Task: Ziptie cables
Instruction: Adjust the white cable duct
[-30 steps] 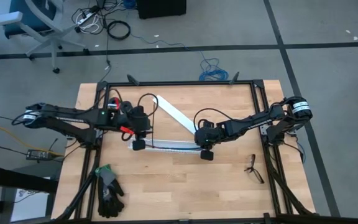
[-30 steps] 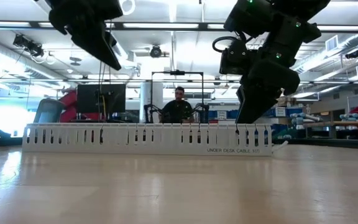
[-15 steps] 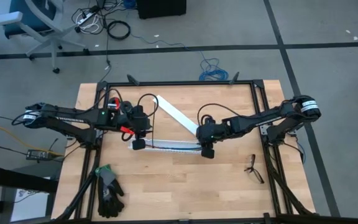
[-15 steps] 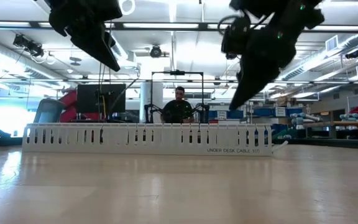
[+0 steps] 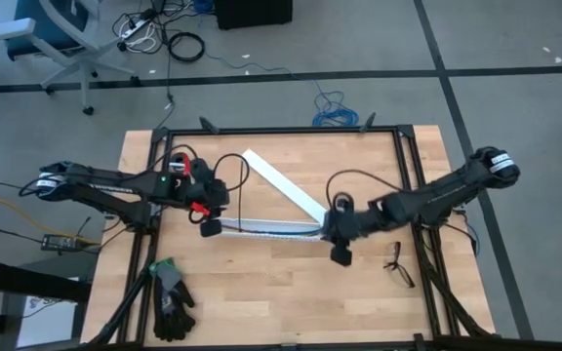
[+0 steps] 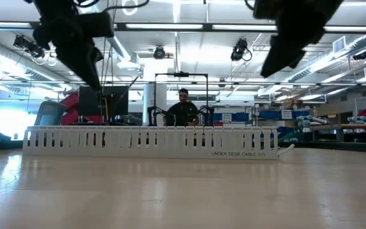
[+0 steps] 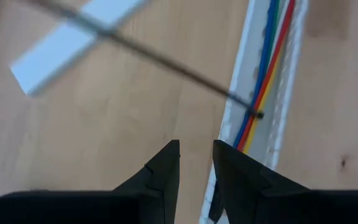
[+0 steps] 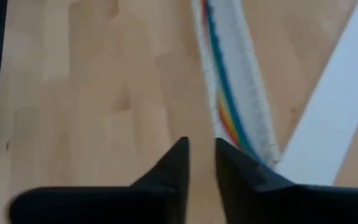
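Note:
The cables (image 7: pixel 271 56), blue, green, yellow and red wires, lie side by side inside a long white slotted tray (image 5: pixel 271 232). They also show in the right wrist view as the cables (image 8: pixel 219 93). The ziptie (image 7: pixel 166 65), a thin dark strip, meets the wires at one end (image 7: pixel 257 114) and slants away from them. My left gripper (image 5: pixel 208 227) hangs over the tray's left end, fingers (image 7: pixel 166 171) a narrow slit apart with nothing between them. My right gripper (image 5: pixel 341 255) hangs off the tray's right end on the near side, equally narrow and empty.
A flat white strip (image 5: pixel 283 185) lies slanting from the far middle to the tray's right end. Dark spectacles (image 5: pixel 396 263) lie at the near right and black-and-green gloves (image 5: pixel 171 297) at the near left. A person (image 6: pixel 183 109) sits beyond the table.
My right gripper has risen from the tray's right end and swung toward the table's near right corner. My left gripper has tipped further down and sunk a little over the tray's left end. The tray and cables have stayed put.

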### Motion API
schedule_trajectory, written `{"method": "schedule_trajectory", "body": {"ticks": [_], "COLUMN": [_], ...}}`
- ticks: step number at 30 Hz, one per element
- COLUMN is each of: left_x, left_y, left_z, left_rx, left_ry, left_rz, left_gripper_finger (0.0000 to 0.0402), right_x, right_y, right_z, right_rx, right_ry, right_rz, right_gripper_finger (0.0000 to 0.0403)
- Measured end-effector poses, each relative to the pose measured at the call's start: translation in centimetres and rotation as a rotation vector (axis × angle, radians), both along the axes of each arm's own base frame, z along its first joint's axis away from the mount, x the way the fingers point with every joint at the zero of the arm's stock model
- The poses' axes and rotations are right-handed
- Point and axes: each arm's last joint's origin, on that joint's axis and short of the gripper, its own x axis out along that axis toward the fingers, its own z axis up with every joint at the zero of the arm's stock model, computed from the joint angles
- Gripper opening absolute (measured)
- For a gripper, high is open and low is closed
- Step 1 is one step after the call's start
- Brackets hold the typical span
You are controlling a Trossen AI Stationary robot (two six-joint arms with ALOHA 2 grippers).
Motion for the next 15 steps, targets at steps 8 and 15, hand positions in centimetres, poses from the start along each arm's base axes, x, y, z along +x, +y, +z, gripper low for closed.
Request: {"method": "schedule_trajectory", "body": {"ticks": [8,15], "left_x": [-0.8,-1.1], "left_y": [0.1,-0.3], "left_z": [-5.8,-5.0], "left_rx": [-0.008,-0.015], "left_ry": [0.025,-0.053], "left_rz": [0.018,0.087], "left_gripper_finger": [0.0107,0.0092], "right_x": [-3.3,-6.2], "right_y": [5.2,8.3], "right_z": [-0.4,-0.7], "right_rx": [-0.034,0.092], "right_ry": [-0.036,-0.067], "right_rz": [-0.163,-0.292], "right_gripper_finger": [0.0005,0.0001]}}
